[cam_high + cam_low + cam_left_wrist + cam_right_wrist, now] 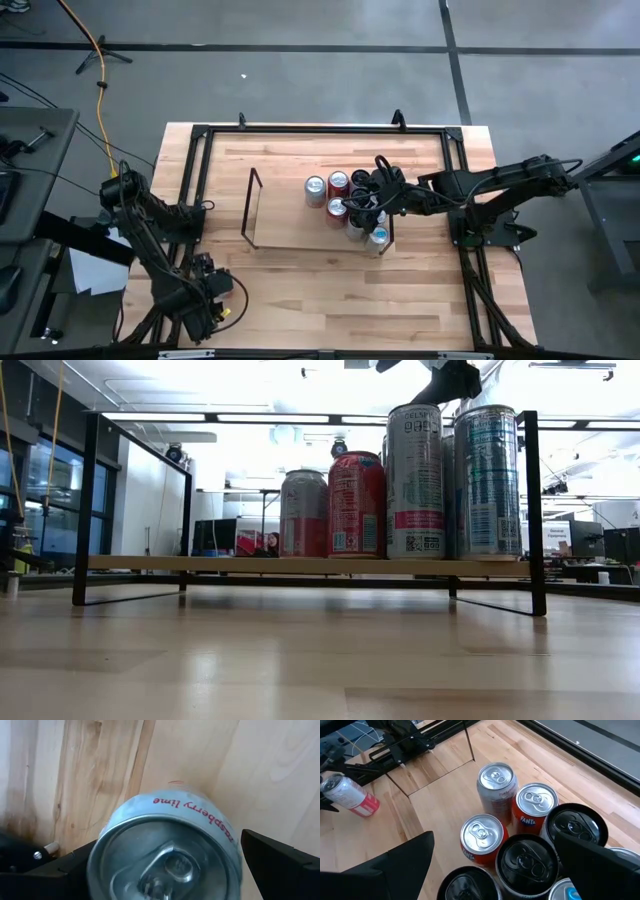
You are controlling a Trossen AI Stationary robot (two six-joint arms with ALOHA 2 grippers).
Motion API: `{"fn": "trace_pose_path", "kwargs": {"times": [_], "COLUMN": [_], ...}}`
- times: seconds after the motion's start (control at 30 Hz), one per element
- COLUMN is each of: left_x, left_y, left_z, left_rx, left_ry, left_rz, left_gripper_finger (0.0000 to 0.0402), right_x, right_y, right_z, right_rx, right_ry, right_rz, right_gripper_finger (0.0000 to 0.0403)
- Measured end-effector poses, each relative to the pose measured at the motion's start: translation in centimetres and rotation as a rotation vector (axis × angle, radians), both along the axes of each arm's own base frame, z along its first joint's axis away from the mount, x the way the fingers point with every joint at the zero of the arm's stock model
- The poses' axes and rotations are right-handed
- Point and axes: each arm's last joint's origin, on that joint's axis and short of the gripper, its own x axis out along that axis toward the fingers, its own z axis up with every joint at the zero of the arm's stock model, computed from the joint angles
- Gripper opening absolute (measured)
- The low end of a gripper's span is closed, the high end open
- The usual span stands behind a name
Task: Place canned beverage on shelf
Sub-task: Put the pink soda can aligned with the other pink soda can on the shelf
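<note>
Between the spread fingers of the left gripper (165,865), a raspberry-lime can (167,850), not yet clamped.

Grey concrete floor (300,80) round the bench (300,290), w/ dark seam lines and an orange cable (100,70) trailing across at the left, nr a tripod foot (95,55). Grey desk (30,150) at left edge; white papers (95,270) below it. Low view: bright ceiling w/ strip lights (270,418), tall windows (50,500) at left, monitors (215,535) and a seated person (272,543) far back, more desks at right.
</note>
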Motion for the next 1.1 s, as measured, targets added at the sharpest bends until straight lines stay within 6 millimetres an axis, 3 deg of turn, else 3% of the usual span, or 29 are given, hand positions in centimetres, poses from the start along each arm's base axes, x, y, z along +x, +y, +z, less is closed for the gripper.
{"fn": "trace_pose_path", "kwargs": {"times": [0.17, 0.87, 0.97, 1.1], "left_x": [-0.21, -0.09, -0.13, -0.18], "left_y": [0.40, 0.48, 0.44, 0.42], "left_z": [-0.90, -0.91, -0.92, -0.93], "left_rx": [0.013, 0.039, 0.028, 0.018], "left_ry": [0.013, -0.020, -0.004, 0.013], "left_rz": [0.002, -0.030, -0.027, -0.024], "left_gripper_finger": [0.0376, 0.0374, 0.0356, 0.0303], "right_x": [0.00, 0.00, 0.00, 0.00], "right_y": [0.00, 0.00, 0.00, 0.00], "right_z": [0.00, 0.01, 0.01, 0.00], "right_rx": [0.000, 0.003, 0.004, 0.001], "right_ry": [0.000, -0.002, -0.003, -0.001], "right_rz": [0.000, -0.005, -0.005, -0.003], "right_gripper_finger": [0.0399, 0.0399, 0.0399, 0.0399]}}
